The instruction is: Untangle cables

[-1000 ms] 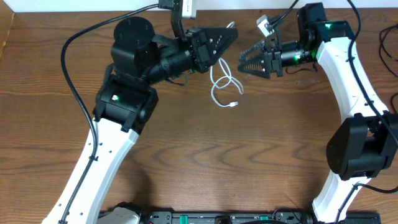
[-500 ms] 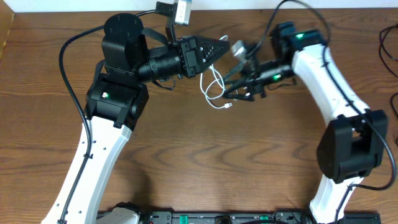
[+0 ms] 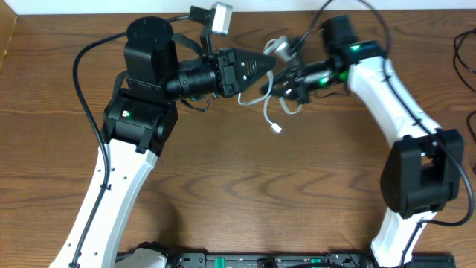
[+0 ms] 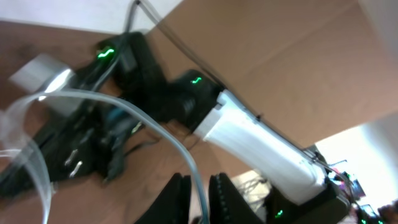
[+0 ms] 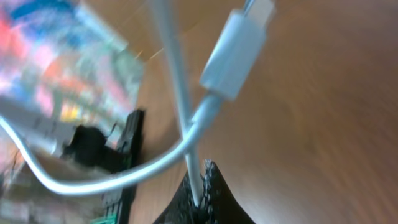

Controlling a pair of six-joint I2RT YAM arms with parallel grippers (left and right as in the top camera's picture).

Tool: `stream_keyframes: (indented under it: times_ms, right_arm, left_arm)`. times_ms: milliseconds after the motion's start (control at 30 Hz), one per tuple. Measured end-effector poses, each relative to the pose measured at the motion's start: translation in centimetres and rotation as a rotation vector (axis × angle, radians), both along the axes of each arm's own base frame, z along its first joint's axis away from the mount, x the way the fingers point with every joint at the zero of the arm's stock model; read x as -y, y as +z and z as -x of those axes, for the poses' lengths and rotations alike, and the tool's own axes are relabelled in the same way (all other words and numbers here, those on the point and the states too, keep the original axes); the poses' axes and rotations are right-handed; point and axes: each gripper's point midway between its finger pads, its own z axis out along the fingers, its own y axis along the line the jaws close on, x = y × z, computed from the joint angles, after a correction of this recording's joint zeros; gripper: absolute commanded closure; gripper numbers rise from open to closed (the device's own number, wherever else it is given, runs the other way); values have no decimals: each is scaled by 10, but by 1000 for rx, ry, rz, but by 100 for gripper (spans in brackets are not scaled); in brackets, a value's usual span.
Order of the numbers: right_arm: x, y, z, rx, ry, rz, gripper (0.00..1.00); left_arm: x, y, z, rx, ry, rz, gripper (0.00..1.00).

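A thin white cable (image 3: 269, 112) hangs in loops between my two grippers at the back middle of the table, and its plug end (image 3: 277, 128) dangles below them. My left gripper (image 3: 269, 65) points right. In the left wrist view its fingers (image 4: 180, 199) stand close together with the white cable (image 4: 168, 134) running between them. My right gripper (image 3: 286, 85) faces it from the right, almost touching. In the right wrist view the right gripper (image 5: 202, 186) is shut on the white cable (image 5: 177, 81), with a white plug (image 5: 236, 53) crossing just above.
The wooden table (image 3: 238, 186) carries both arms' bases at the front. A thick black arm wire (image 3: 82, 82) loops at the left, and more dark wires (image 3: 461, 52) lie at the right edge. A power strip (image 3: 260, 260) lines the front edge.
My right gripper swung left towards the left gripper and shut on the white cable. The cable's loops still hang in the air and its plug end still dangles. The left arm barely moved.
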Motion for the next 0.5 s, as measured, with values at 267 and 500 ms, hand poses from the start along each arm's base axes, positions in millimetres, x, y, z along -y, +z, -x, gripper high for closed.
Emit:
stream_keyframes:
  times_ms: [267, 500]
  right_arm:
    - [130, 1, -82, -252, -580, 212, 99]
    - [225, 86, -77, -229, -1028, 353, 99]
  left_arm:
    - [-33, -79, -10, -178, 208, -290, 47]
    - [-62, -114, -14, -223, 337, -481, 47]
